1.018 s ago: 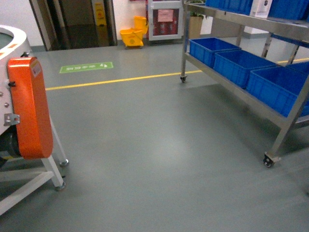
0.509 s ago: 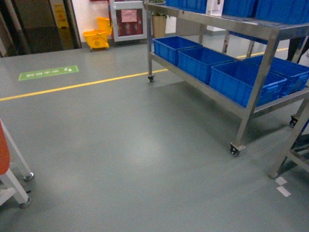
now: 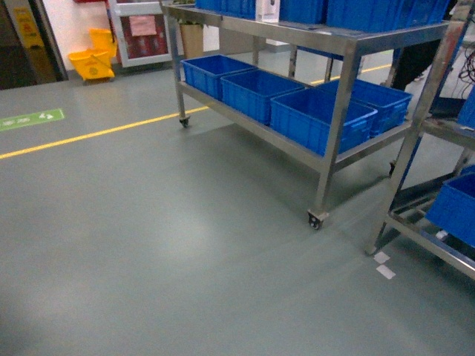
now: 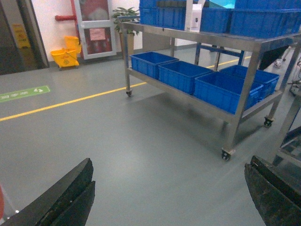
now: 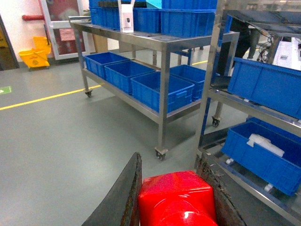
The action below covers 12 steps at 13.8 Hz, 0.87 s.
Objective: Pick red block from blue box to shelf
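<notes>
The red block (image 5: 176, 197), glossy, sits clamped between the dark fingers of my right gripper (image 5: 170, 157), held above the grey floor. My left gripper (image 4: 169, 162) hangs open with only floor between its fingers (image 4: 70, 193). The shelf (image 3: 338, 37) is a steel rack on caster wheels, ahead and to the right in the head view, carrying dark blue crates on its tiers. It also shows in the left wrist view as the shelf (image 4: 244, 44) and in the right wrist view as the shelf (image 5: 164, 47). The blue box is out of view. Neither gripper shows in the head view.
A second steel rack (image 3: 427, 126) with blue crates (image 5: 263, 82) stands close on the right. A yellow floor line (image 3: 96, 133) crosses the grey floor. A yellow mop bucket (image 3: 93, 63) sits by the far wall. A caster (image 3: 316, 219) marks the shelf's near corner.
The head view has swung to the right: the white and orange stand slid out on the left, and the shelf moved from the far right toward the middle and looms larger.
</notes>
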Tool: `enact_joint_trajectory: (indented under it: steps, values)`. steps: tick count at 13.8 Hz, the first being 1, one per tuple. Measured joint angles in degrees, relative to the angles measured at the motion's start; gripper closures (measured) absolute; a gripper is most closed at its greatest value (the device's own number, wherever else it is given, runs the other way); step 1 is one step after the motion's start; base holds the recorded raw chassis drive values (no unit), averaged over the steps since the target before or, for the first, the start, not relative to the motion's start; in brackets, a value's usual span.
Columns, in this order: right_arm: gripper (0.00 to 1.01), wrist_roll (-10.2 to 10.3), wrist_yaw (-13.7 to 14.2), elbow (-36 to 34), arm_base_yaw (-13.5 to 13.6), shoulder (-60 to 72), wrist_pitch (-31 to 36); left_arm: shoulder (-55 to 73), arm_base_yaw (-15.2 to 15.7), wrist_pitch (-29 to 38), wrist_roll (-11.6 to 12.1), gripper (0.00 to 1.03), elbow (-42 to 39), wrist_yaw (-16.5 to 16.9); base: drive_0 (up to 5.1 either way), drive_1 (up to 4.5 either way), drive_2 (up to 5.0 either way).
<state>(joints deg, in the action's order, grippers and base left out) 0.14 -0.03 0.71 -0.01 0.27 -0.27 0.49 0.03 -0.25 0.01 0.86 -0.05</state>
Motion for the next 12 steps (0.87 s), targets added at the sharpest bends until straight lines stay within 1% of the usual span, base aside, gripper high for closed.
enact_joint_trajectory:
  steps: [12]
  values:
    - [0.72,0.0,0.0,0.0,0.0,0.0,0.0,0.0,0.0,0.0,0.0,0.05,0.0,0.0,-1.5,-1.52,-1.5]
